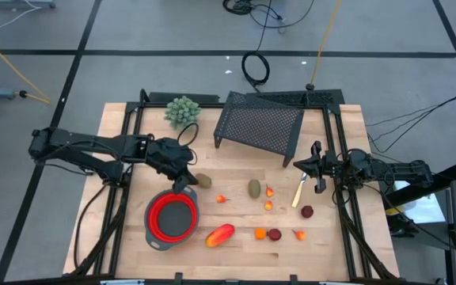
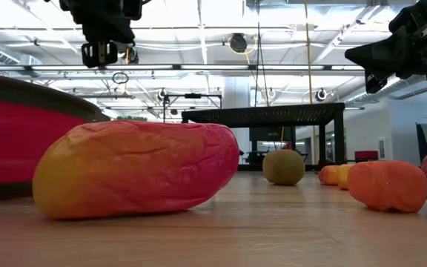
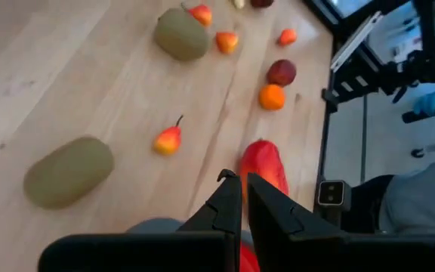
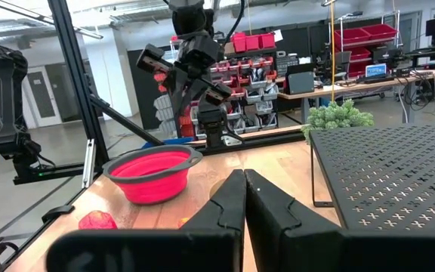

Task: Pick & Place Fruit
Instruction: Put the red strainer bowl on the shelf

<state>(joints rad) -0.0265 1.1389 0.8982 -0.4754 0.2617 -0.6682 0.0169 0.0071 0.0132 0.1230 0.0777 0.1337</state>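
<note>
While both arms hang above the wooden bench (image 1: 133, 245), the left pincer (image 1: 187, 180) sits over the far rim of the red collapsible bowl (image 1: 172, 219), its fingers (image 3: 225, 208) clenched together with nothing between them. Just beside this pincer, toward the bench's middle, lies one olive-brown oval (image 1: 204, 180); the second olive-brown oval (image 1: 254, 188) lies farther along, roughly midway between the two pincers. A tiny red-and-yellow bit (image 1: 222, 199) rests between those two ovals, slightly nearer the front edge. The longer red-orange piece (image 1: 220, 235) lies on the bench just beside the bowl, on the side away from the left arm. The right pincer (image 1: 317, 168) is also clenched and empty, hovering near a pale yellow strip (image 1: 298, 191). Below it, toward the front edge, lie a dark-red bit (image 1: 307, 211), an orange bit (image 1: 260, 233), another dark-red bit (image 1: 275, 234) and a small red bit (image 1: 299, 234). A black mesh rack (image 1: 260, 123) and a green bushy plant ball (image 1: 182, 111) stand at the far side.
</note>
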